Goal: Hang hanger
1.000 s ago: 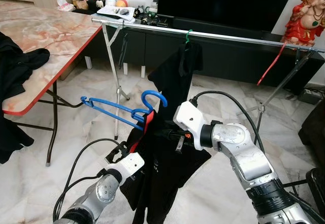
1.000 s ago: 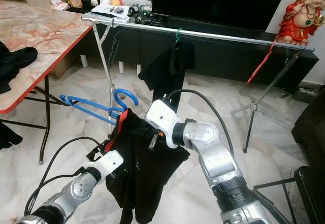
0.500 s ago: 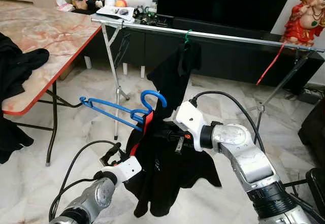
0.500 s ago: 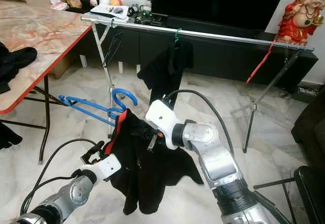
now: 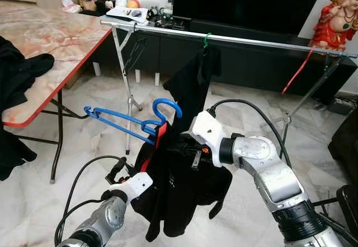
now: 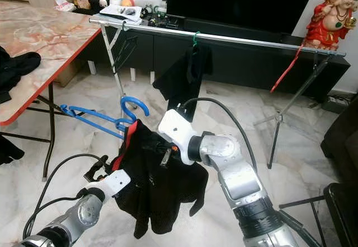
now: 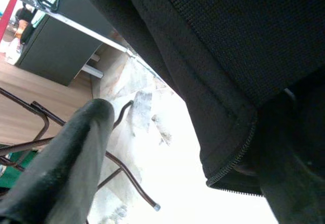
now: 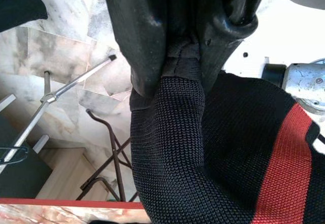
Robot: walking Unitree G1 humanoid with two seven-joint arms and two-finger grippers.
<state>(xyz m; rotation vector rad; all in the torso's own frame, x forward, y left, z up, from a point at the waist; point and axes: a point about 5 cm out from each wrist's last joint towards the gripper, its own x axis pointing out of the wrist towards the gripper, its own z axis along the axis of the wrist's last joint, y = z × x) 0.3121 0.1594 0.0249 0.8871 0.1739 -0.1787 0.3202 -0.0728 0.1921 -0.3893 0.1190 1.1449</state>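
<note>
Gripping the garment on the blue hanger [image 5: 126, 121], apparently, left hand alongside.

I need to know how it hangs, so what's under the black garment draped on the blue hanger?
Beneath the black garment, bare marble floor shows. The cloth covers the blue hanger's near arm.

The blue hanger [image 5: 120, 120] looked smooth plastic, the black garment [image 8: 203, 148] coarse matt knit, the rail [image 5: 251, 41] shiny metal.
</note>
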